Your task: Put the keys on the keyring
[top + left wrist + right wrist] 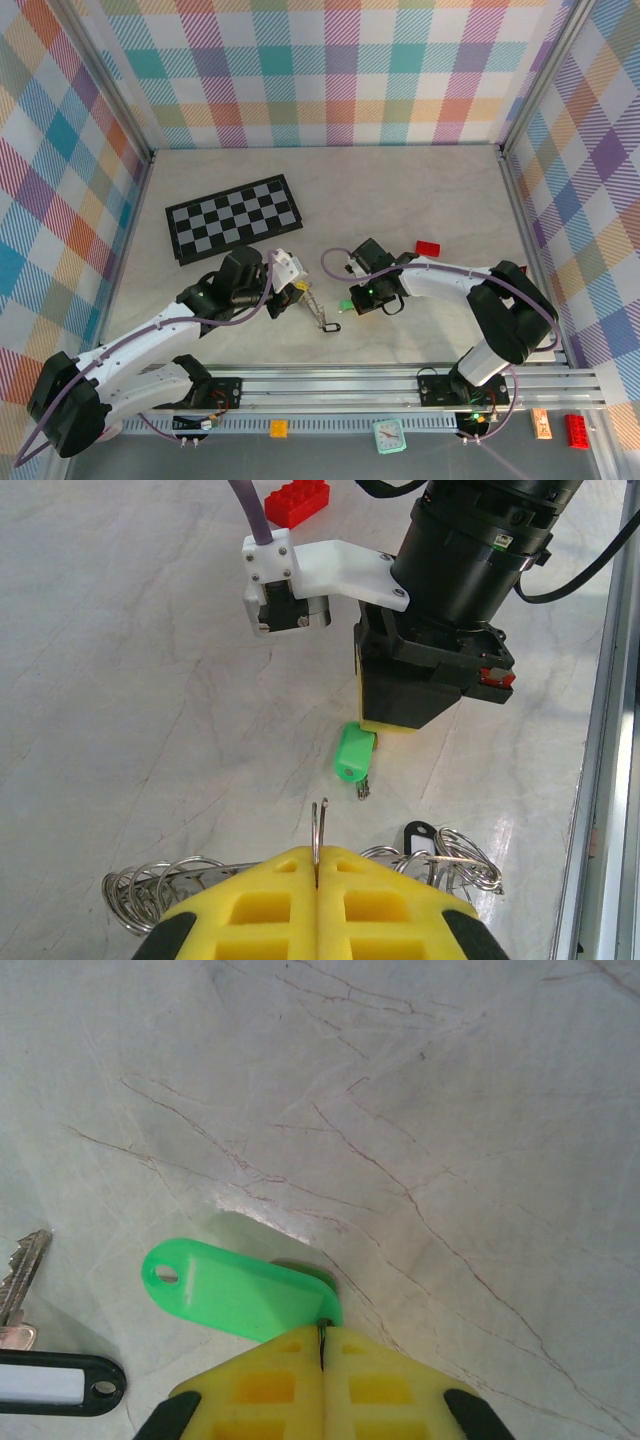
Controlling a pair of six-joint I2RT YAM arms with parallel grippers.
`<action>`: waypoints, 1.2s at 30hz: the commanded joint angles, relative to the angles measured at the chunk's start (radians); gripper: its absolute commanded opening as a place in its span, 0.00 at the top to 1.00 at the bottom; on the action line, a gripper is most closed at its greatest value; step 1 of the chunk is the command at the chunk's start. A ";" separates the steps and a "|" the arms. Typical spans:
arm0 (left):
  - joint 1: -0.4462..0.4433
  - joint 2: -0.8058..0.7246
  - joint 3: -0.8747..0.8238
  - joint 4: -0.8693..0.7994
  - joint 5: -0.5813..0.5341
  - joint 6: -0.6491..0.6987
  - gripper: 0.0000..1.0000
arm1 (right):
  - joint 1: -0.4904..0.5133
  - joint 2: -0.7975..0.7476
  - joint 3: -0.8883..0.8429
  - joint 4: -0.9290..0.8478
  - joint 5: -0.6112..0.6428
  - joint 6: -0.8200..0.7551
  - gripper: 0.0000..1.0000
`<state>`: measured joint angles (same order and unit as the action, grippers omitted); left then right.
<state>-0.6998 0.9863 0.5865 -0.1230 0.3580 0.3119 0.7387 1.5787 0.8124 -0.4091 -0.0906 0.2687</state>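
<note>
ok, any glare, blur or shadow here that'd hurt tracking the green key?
Right wrist: glare patch on the marble table just above the green-headed key, thin shadow under it; key crisp, right gripper soft at the frame bottom. Left wrist: even light, key sharp, keyring wire glinting. Top external: sharp, but the key is tiny.

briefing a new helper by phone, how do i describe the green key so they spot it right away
Find the black-and-white chessboard at the back left, then come toward the near edge and rightward to the right gripper. The green key sits pinched in it. Its bright green plastic head sets it apart from the black-headed key lying beside it.
</note>
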 commanded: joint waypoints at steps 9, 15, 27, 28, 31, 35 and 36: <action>-0.009 -0.012 0.030 0.008 0.007 0.018 1.00 | -0.009 0.019 0.014 -0.007 -0.008 -0.004 0.88; -0.009 -0.012 0.030 0.007 0.007 0.018 1.00 | -0.009 0.023 0.018 -0.011 -0.004 -0.002 0.84; -0.010 -0.011 0.030 0.007 0.006 0.018 1.00 | -0.009 0.017 0.028 -0.023 0.015 -0.002 0.86; -0.010 -0.010 0.030 0.006 0.006 0.018 1.00 | -0.009 0.017 0.030 -0.026 0.018 -0.003 0.86; -0.010 -0.011 0.030 0.006 0.006 0.018 1.00 | -0.009 0.017 0.031 -0.030 0.022 -0.002 0.86; -0.010 -0.011 0.030 0.006 0.006 0.018 1.00 | -0.009 0.014 0.031 -0.028 0.021 -0.003 0.86; -0.010 -0.010 0.030 0.005 0.005 0.018 1.00 | -0.009 0.012 0.032 -0.029 0.022 -0.003 0.85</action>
<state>-0.7002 0.9863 0.5869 -0.1230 0.3576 0.3119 0.7376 1.5852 0.8204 -0.4133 -0.0765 0.2714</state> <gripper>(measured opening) 0.045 0.143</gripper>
